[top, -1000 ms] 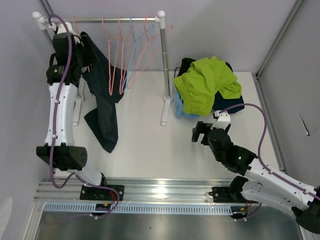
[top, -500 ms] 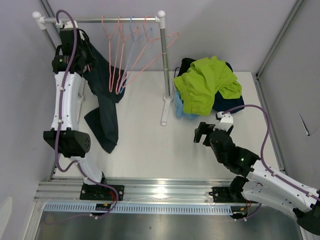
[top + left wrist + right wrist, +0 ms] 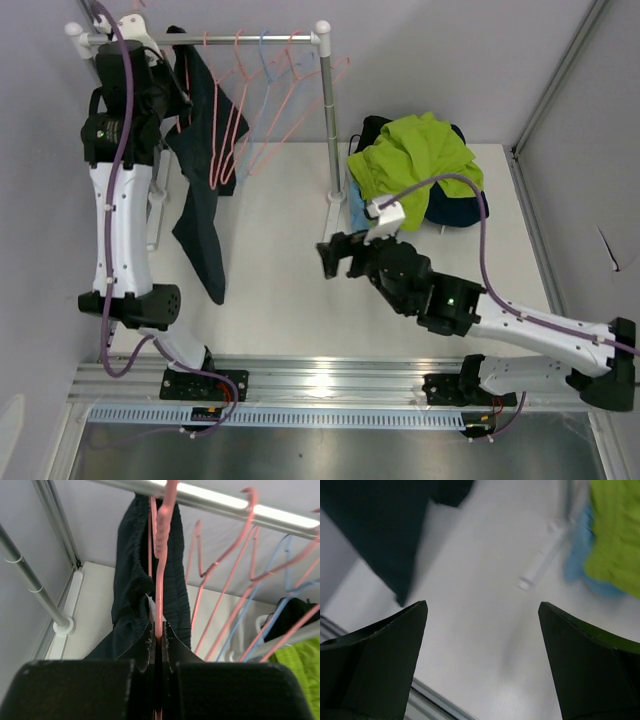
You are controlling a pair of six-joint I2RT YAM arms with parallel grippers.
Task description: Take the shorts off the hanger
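Left wrist is showing left gripper (image 3: 159, 647) clamping the pink hanger (image 3: 161, 555) carrying dark shorts (image 3: 129, 595); right gripper (image 3: 481, 605) is gaping, likely grabbing cloth next.

Left arm upright, left gripper (image 3: 159, 647) pinched on hanger (image 3: 161, 550). Right arm extended low, right gripper (image 3: 482, 611) spread wide.
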